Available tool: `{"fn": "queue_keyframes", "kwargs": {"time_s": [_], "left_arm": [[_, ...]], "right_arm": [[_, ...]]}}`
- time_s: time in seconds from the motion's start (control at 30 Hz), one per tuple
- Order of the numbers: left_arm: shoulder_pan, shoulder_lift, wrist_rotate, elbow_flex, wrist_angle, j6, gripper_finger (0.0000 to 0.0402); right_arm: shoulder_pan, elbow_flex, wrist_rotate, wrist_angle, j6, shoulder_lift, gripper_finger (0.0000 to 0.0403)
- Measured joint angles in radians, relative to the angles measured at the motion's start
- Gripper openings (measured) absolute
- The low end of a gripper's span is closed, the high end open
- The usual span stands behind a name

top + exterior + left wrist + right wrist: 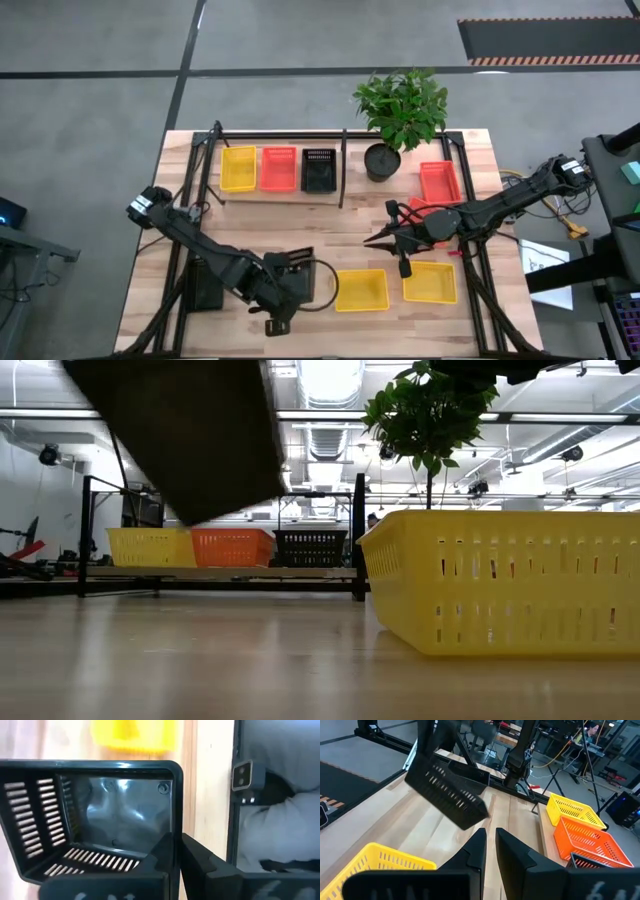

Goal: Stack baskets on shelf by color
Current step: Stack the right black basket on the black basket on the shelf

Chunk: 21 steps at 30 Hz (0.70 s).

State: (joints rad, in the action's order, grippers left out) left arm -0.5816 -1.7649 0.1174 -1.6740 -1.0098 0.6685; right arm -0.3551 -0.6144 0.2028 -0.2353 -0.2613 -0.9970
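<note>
My left gripper (177, 852) is shut on a black basket (100, 820), which hangs tilted above the table's near left part (297, 262) and high in the low view (180, 430). On the shelf (270, 194) at the back, a yellow basket (238, 168), a red-orange basket (278, 168) and a black basket (318, 170) stand side by side on their bottoms. Two yellow baskets (360, 290) (430, 282) sit on the near tabletop. My right gripper (490, 842) waits over the table's right middle, shut and holding nothing. My left gripper has the black basket's side wall (175, 827) at its rim, near a corner. One finger (165, 852) is inside the basket and the other (202, 862) outside. The fingers slant down from above. The basket is lifted clear of the table and tilted, seen also in the right wrist view (450, 790).
A potted plant (400, 105) stands at the back, right of the shelf's filled section. Another red-orange basket (438, 182) lies beside it at the far right. Thin black rods (343, 165) frame the shelf. Bare tabletop (290, 225) lies between the shelf and the near baskets.
</note>
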Motion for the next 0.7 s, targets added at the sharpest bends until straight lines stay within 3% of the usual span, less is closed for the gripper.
{"fn": "queue_keyframes", "kwargs": {"time_s": [0.3, 0.7], "left_arm": [[0.044, 0.000, 0.126, -0.095, -0.087, -0.121, 0.0001], [0.221, 0.000, 0.130, -0.112, -0.270, -0.327, 0.0001]], "right_arm": [[0.000, 0.000, 0.000, 0.000, 0.013, 0.000, 0.0034], [0.000, 0.000, 0.000, 0.023, 0.016, 0.000, 0.0034]]}}
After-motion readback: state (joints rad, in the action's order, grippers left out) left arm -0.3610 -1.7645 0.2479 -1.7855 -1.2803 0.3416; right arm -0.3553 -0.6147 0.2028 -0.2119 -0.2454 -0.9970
